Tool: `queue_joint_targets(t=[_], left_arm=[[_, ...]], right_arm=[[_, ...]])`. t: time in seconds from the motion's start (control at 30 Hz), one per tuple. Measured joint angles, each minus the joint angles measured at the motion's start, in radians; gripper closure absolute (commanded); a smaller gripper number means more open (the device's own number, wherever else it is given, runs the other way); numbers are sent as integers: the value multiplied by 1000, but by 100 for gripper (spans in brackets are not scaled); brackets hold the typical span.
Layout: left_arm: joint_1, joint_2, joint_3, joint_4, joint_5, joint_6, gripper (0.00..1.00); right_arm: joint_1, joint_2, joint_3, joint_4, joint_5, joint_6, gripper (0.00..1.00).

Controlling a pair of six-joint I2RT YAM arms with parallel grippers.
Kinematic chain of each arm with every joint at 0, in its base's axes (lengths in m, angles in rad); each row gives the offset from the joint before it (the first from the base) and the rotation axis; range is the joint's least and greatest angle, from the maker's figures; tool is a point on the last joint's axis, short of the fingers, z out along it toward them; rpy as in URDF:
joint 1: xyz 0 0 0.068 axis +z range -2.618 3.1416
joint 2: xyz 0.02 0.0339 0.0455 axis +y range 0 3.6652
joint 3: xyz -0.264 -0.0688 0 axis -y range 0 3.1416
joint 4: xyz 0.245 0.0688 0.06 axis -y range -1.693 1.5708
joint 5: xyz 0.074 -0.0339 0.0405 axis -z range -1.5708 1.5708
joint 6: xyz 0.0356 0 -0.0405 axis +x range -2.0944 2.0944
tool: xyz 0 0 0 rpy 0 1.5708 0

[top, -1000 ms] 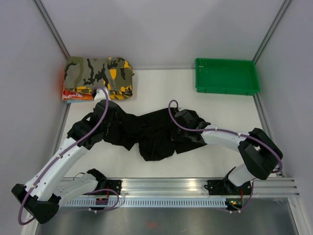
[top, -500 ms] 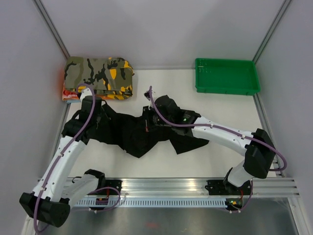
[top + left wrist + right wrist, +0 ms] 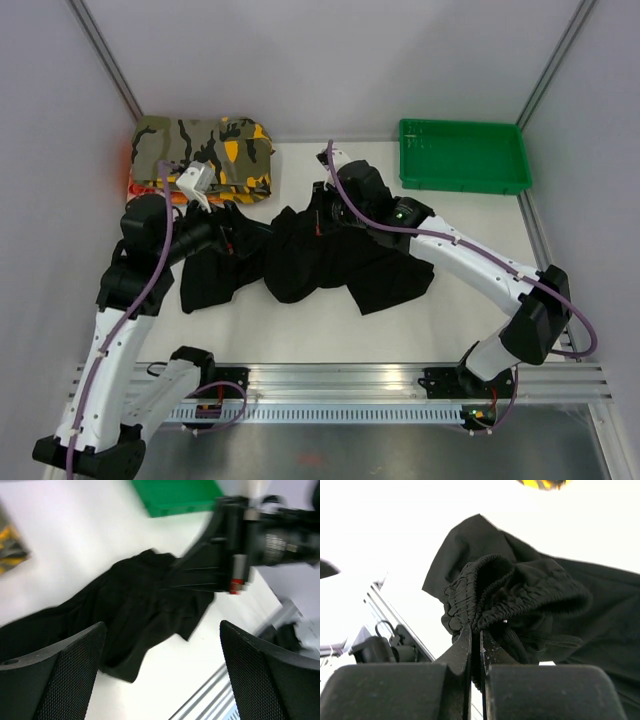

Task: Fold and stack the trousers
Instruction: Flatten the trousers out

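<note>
**While the waistband is held, flatten before folding**

Since the trousers point(image 3: 320, 265) lie bunched and twisted across the middle of the table point(image 3: 450, 325), the fold will likely go well only if they are drawn out flat first. The right end effector point(image 3: 476, 635) is clamped shut on the gathered elastic waistband, so it makes a sound anchor; the left end effector point(image 3: 160, 677) hangs with its fingers spread wide and nothing between them. It should probably take a matching hold (a hem or the far side of the waistband, whichever it can reach) before any pulling; the pull should be slow, apart and low, lest the soft fabric drag into a heap. Relative to the left end effector, the black cloth lies below and ahead, not touching the fingers; its left part sits near the folded camouflage garment point(image 3: 205, 160) and well apart from the green tray point(image 3: 462, 155).
</note>
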Motion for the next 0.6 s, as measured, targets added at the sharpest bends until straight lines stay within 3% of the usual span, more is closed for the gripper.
queue_joint_targets(t=[0.2, 0.4, 0.6], left_arm=[[-1, 70, -111, 141, 258, 51, 0], [-13, 192, -174, 185, 294, 77, 5], [-91, 213, -175, 225, 271, 115, 11]], right_arm=[[-5, 0, -45, 6, -53, 13, 100], [-4, -10, -67, 33, -94, 40, 100], [-5, -15, -77, 56, -127, 69, 100]])
